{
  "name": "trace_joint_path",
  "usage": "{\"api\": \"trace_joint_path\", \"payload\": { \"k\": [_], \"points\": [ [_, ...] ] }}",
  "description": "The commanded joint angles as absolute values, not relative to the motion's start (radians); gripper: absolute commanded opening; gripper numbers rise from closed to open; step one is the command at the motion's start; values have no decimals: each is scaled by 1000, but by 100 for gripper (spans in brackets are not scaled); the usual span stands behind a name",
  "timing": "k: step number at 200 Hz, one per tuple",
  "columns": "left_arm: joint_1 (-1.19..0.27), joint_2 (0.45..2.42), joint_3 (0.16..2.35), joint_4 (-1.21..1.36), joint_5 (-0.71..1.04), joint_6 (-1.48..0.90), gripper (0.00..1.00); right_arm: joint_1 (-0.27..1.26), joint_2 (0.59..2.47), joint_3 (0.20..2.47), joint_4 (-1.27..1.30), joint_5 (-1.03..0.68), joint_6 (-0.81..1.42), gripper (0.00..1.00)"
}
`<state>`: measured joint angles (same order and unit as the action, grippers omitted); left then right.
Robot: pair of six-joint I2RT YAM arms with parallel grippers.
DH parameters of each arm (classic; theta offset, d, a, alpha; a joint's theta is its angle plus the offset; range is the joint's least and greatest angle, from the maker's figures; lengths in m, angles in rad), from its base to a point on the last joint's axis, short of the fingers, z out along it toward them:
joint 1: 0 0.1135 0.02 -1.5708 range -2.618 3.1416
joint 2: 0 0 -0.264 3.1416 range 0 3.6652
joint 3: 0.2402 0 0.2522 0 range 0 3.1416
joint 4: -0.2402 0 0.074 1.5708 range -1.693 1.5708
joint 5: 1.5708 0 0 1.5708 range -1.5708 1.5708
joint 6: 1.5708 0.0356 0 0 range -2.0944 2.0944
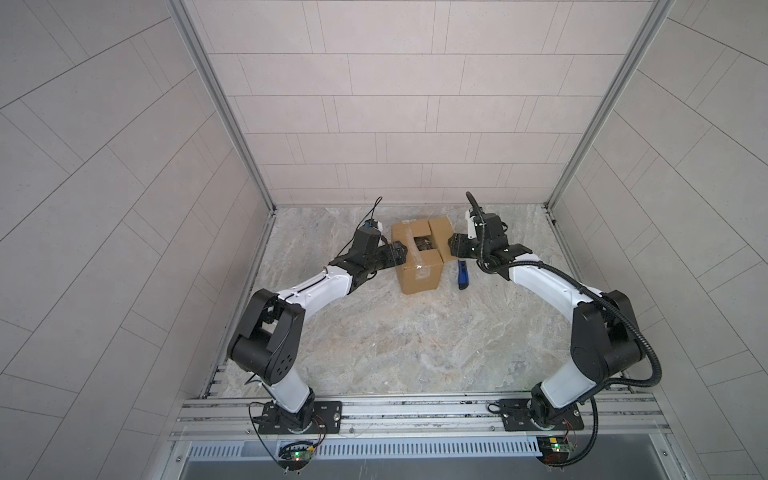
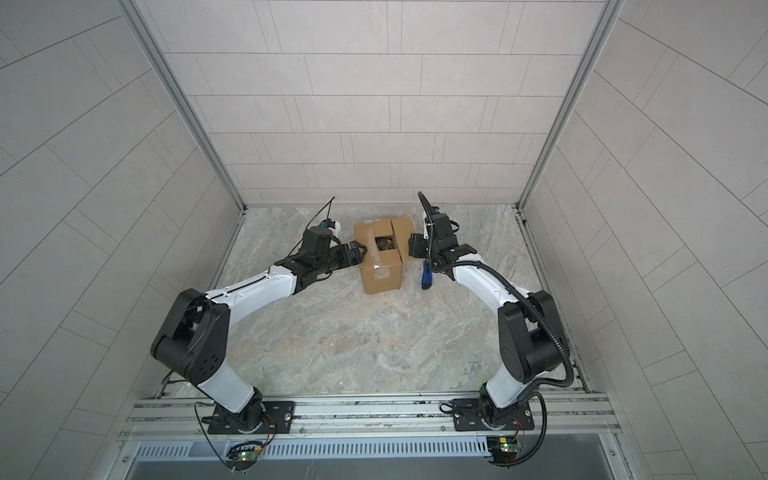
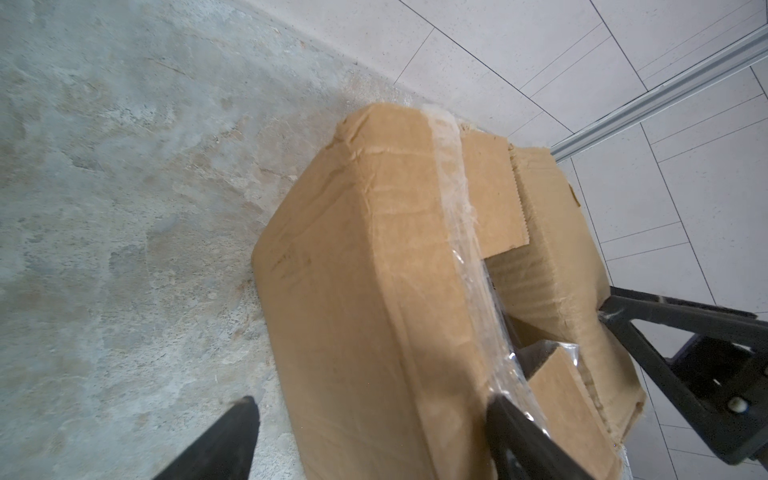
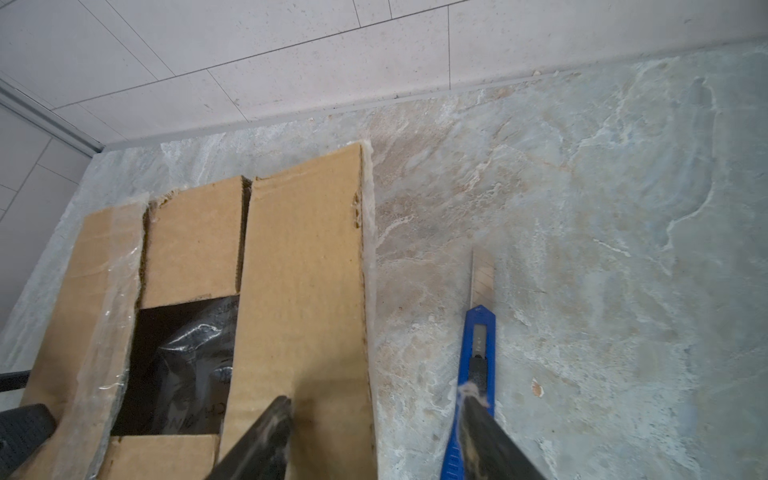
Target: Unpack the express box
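**Half-open carton, both grippers at its flaps**

The small brown corrugated cardboard express box stands on the marble-patterned tabletop, between the two grippers. A blue snap-off utility knife lies just beside the box's right side with its blade out.

The box's right long flap is folded outward. The left long flap is still down, with clear tape along its edge. The two short flaps leave a square gap, and a dark, shiny plastic-wrapped item shows inside.

The left gripper has its jaws spread astride the box's upper left edge, one finger over the tape and the other outside the box wall. The right gripper also has its jaws apart, astride the free edge of the folded-out flap and not clamping it.

The box looks light and likely to slide on the smooth tabletop, so one gripper should brace a wall. The panels are stiff but hinge easily at the creases. The best hold is probably a flap's bare free edge, since the tape looks slick. The wrapped item looks soft and slippery, so a pinched fold should hold better than its flat face.
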<state>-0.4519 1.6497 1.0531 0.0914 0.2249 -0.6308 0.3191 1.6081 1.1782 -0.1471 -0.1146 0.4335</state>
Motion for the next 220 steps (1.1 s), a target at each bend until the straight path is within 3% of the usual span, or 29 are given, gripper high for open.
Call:
{"api": "trace_joint_path", "payload": {
  "k": [1,76,148,220],
  "points": [
    [-447,1639,1080,22,219,-609,88,332,1618,1187,-275,-55,374,67],
    [-455,1586,1290,-261,158,-554,89,384,1625,1170,-274,-68,408,67],
    [-596,1756,1650,-713,-140,-407,90,432,1610,1124,-211,-86,466,67],
    [-657,1879,1812,-876,-395,-355,90,455,1594,1083,-170,-98,494,67]
  ]
}}
